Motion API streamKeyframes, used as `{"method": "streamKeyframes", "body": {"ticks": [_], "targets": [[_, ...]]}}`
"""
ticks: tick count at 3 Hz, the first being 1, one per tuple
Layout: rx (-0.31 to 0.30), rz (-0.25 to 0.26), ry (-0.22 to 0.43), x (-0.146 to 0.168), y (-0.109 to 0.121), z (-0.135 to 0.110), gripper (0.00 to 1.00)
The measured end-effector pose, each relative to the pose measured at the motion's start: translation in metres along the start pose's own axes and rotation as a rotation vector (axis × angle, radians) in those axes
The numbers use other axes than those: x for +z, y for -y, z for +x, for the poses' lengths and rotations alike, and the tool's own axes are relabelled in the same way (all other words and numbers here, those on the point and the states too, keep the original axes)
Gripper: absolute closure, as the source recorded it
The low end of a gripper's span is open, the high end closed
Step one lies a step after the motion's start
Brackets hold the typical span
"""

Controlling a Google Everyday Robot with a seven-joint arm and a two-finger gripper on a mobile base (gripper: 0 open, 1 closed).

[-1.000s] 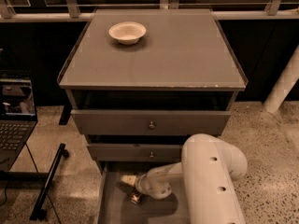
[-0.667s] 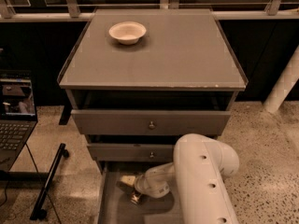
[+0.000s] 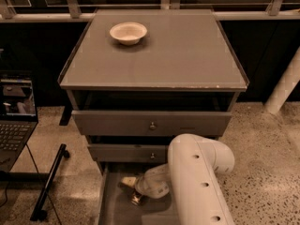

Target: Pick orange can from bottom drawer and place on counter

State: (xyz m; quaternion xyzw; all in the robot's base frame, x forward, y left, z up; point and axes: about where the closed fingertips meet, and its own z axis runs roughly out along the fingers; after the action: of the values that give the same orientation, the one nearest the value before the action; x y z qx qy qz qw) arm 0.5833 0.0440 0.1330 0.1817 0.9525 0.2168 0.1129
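Observation:
The bottom drawer point(image 3: 116, 211) is pulled open at the foot of the grey cabinet. My gripper point(image 3: 125, 182) reaches down into it from the right, at the end of my white arm point(image 3: 197, 172). A small shiny object that looks like the orange can point(image 3: 137, 199) sits on the drawer floor, just under the gripper tip and partly covered by my wrist. I cannot tell whether the gripper touches it. The counter point(image 3: 178, 50) is the flat grey cabinet top above.
A white bowl point(image 3: 128, 33) sits at the counter's back left. Two upper drawers with knobs point(image 3: 152, 125) stand slightly open. An open laptop point(image 3: 16, 111) and a black stand leg point(image 3: 49, 182) are on the left. A white pillar point(image 3: 286, 86) stands at the right.
My arm's elbow has shifted slightly left over the drawer. The gripper and the can stay in about the same place.

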Motion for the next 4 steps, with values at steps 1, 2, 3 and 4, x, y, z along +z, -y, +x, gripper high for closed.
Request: {"method": "streamKeyframes", "body": {"ticks": [1, 2, 3, 4], "targets": [[0.000, 0.000, 0.000, 0.0000, 0.0000, 0.0000, 0.18], [0.000, 0.000, 0.000, 0.0000, 0.0000, 0.0000, 0.42], [0.000, 0.000, 0.000, 0.0000, 0.0000, 0.0000, 0.65], [0.000, 0.000, 0.000, 0.0000, 0.0000, 0.0001, 0.87]]}}
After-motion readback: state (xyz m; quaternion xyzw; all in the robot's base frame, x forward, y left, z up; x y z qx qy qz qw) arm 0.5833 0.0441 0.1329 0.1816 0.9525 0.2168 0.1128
